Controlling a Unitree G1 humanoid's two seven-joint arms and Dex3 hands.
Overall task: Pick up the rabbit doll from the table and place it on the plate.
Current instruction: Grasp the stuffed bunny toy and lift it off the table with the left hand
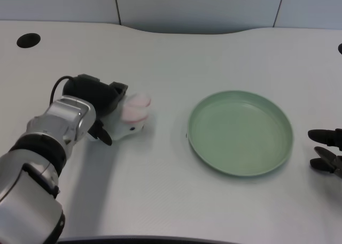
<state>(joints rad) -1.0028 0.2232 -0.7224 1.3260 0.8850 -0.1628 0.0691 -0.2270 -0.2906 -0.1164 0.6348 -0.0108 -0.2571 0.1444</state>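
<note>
A small white rabbit doll [132,117] with pink ears lies on the white table, left of centre. My left hand [101,102] sits right against its left side, fingers spread open around part of the doll, which still rests on the table. The hand is not holding it. A round green plate [240,132] stands to the right of the doll, bare inside, about a hand's width away from it.
My right hand [327,151] rests at the right edge, just past the plate's rim. A dark round hole [28,40] sits in the table at the far left. The table's curved far edge [176,31] runs along the top.
</note>
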